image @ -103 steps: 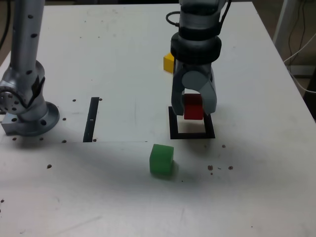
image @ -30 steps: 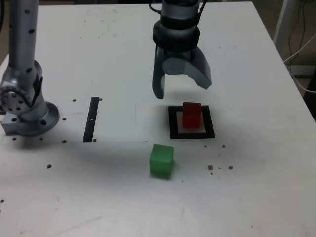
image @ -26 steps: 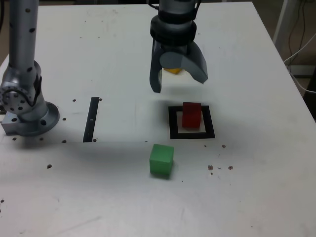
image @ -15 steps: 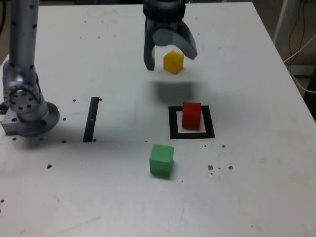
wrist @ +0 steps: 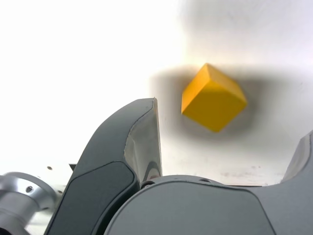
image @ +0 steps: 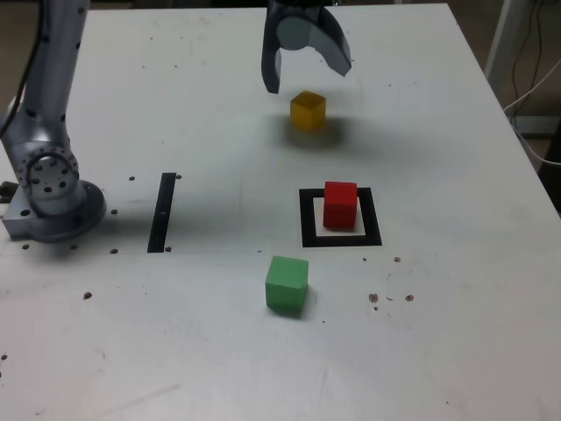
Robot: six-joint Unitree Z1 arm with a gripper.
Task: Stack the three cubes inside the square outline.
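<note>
Nearest the camera in the exterior view, on a white table (image: 193,351), sits 1 green block (image: 287,283). It stands upright and alone, outside the square frame, so its part of the job is undone.

A little farther back and to the exterior view's right lies the flat black square frame (image: 308,219) with a white middle. Inside it stands 1 red block (image: 340,205), upright, with nothing on top. This looks like the bottom of the stack, already placed. Well apart, toward the exterior view's left, a straight black strip (image: 162,213) lies flat, and past it is the round grey base (image: 57,215) of the robot arm.

Farther back, beyond the frame, 1 yellow block (image: 308,111) rests on the table, also outside the frame. Above it and toward the far side hangs the grey pincer (image: 308,83), spread wide and holding nothing. The wrist view shows the yellow block out past the pincer, apart from both fingers, with a corner turned toward the fingers' side.

So 1 of the 3 blocks appears to be done and 2 are left to stack. The yellow block is probably next: the pincer would need to line up with its flat sides, lower and grip it. A cornerwise grip could twist the block. After that, green would likely remain for the top.
</note>
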